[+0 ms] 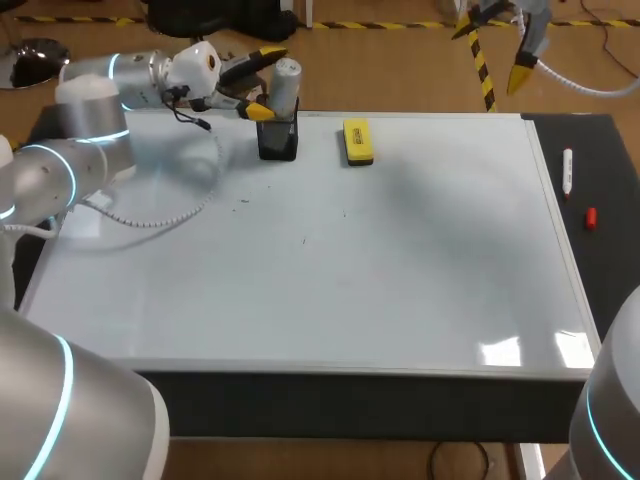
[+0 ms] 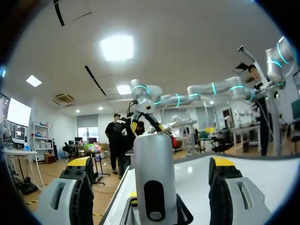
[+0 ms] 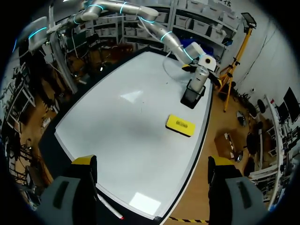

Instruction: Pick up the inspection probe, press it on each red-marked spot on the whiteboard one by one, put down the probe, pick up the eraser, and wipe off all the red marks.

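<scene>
The glossy whiteboard (image 1: 400, 280) is a broad, flat rectangle with a thin pale frame. It covers nearly all of the dark matte worktop (image 1: 605, 160), which shows as a strip along the right side and the front edge. A few tiny dark specks dot the board's left half.

The left arm (image 1: 90, 130), smooth grey with glowing cyan rings, lies over the board's far left corner. There the left gripper (image 2: 150, 164) has its yellow-tipped fingers apart, one on each side of the inspection probe (image 2: 153, 178) and touching neither side.

The probe is a brushed silver cylinder with a rounded top and a dark oval slot. It stands upright in a black mesh holder (image 1: 278, 140) at the board's far edge.

The right gripper (image 3: 152, 161) hangs high over the board's far right corner, fingers spread and empty.

The eraser (image 1: 357, 141), a yellow rectangular block, lies flat near the holder.

A slim white marker (image 1: 567, 170) and a small red cap (image 1: 590, 218) lie apart on the right strip.
</scene>
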`<action>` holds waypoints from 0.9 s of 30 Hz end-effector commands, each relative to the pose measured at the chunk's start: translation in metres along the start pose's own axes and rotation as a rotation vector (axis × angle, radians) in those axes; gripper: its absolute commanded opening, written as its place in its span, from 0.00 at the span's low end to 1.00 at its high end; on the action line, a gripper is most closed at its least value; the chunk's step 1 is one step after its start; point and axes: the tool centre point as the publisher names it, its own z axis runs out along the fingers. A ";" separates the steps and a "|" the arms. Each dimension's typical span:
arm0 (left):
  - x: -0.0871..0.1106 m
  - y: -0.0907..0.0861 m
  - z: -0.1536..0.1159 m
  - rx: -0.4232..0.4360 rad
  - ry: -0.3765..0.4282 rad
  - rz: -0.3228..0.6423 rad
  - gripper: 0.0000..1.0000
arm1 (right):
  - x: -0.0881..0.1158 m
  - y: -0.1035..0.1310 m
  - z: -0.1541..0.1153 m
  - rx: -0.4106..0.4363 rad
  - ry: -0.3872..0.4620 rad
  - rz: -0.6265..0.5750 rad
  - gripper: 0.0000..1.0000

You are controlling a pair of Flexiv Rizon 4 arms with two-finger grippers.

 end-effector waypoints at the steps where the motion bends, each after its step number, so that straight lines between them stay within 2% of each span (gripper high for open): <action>1: 0.023 -0.026 -0.007 -0.102 -0.096 0.021 1.00 | 0.000 0.000 -0.001 0.005 0.003 -0.001 1.00; 6: 0.039 -0.048 -0.024 -0.167 -0.151 0.052 1.00 | 0.000 0.000 -0.001 0.005 0.003 -0.001 1.00; 13: 0.072 -0.074 -0.053 -0.228 -0.214 0.086 1.00 | 0.000 0.000 -0.001 0.005 0.003 -0.001 1.00; 19: 0.101 -0.084 -0.078 -0.235 -0.274 0.094 1.00 | 0.000 0.000 -0.001 0.005 0.003 -0.001 1.00; 27: 0.137 -0.083 -0.109 -0.248 -0.383 0.078 1.00 | 0.000 0.000 -0.001 0.005 0.003 -0.001 1.00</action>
